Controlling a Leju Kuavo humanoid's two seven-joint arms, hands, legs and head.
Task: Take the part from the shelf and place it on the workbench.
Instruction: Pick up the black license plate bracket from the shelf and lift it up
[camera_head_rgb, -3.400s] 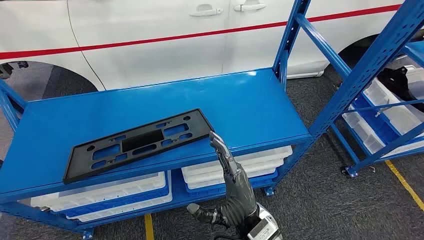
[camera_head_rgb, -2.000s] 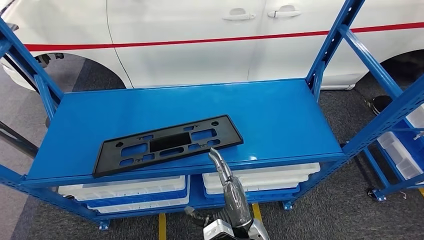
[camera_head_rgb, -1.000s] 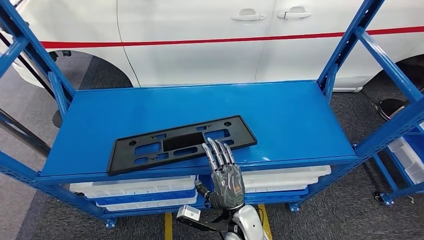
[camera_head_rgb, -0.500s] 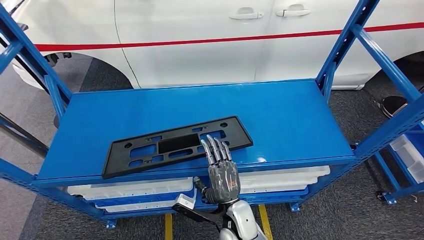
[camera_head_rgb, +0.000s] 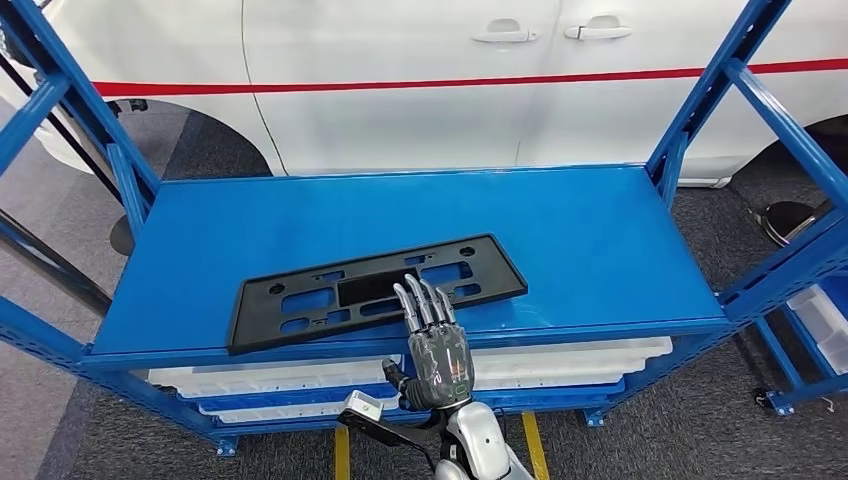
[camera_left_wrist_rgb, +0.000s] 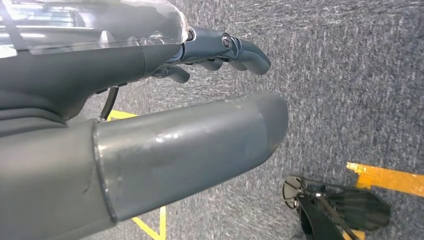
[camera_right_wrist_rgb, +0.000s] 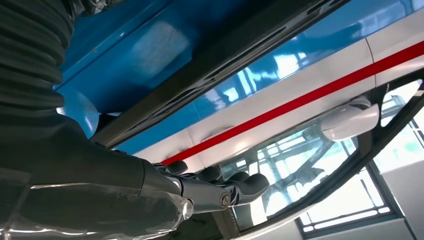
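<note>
The part, a flat black plate with several cut-outs (camera_head_rgb: 375, 290), lies slightly askew on the blue shelf top (camera_head_rgb: 560, 220), near its front edge. My right hand (camera_head_rgb: 435, 345) reaches up from below the front edge, back facing up and fingers straight and together. Its fingertips (camera_head_rgb: 420, 300) lie over the plate's near edge and hold nothing. The right wrist view shows that hand (camera_right_wrist_rgb: 220, 190) close under the plate's dark rim (camera_right_wrist_rgb: 210, 65). My left hand (camera_left_wrist_rgb: 200, 125) hangs over grey carpet, fingers (camera_left_wrist_rgb: 235, 47) loosely bent, holding nothing.
A white car with a red stripe (camera_head_rgb: 400, 100) stands just behind the shelf. Blue uprights rise at the left (camera_head_rgb: 90, 130) and right (camera_head_rgb: 700, 110). White bins (camera_head_rgb: 280, 385) sit on the lower level. A second blue rack (camera_head_rgb: 820, 320) stands at the right.
The camera has shifted, so the whole scene has moved. My right hand has turned from edge-on to back-up and risen until its fingertips lie over the plate's near edge.
</note>
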